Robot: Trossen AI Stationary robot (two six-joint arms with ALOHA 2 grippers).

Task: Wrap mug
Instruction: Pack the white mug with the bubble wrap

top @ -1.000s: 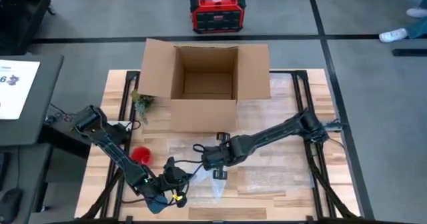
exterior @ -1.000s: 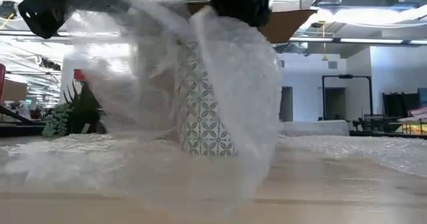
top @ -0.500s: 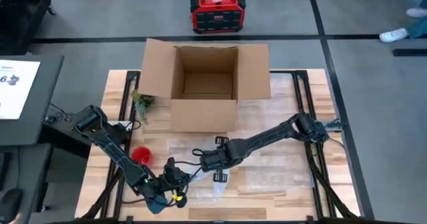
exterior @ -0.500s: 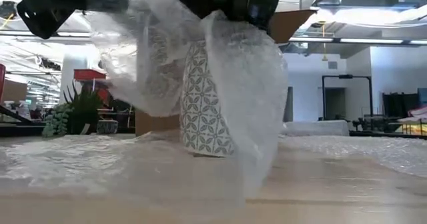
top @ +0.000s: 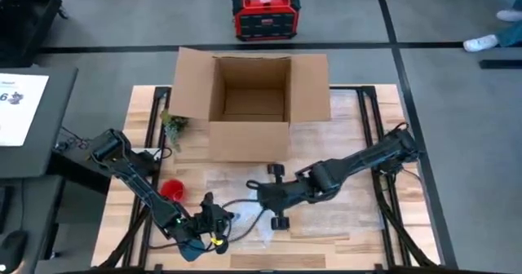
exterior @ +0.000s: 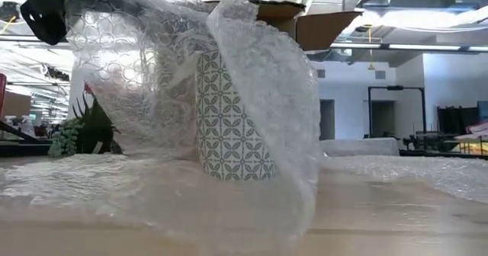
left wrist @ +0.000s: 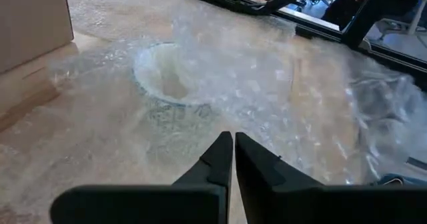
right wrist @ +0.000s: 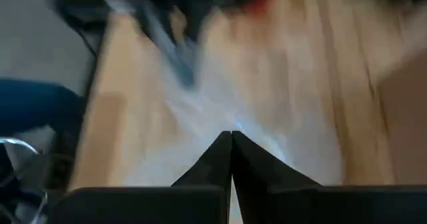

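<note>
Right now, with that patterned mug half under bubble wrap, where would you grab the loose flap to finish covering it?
Probably the free edge of the bubble wrap hanging down the mug's uncovered side, pinched from above. The mug stands upright with its pattern still bare in front, so that thin draped edge could be drawn across. The left gripper and right gripper both look shut.

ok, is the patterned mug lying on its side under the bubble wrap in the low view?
No: the grey-and-white patterned ceramic mug stands upright on the wooden table, with the clear bubble wrap draped over it.
</note>
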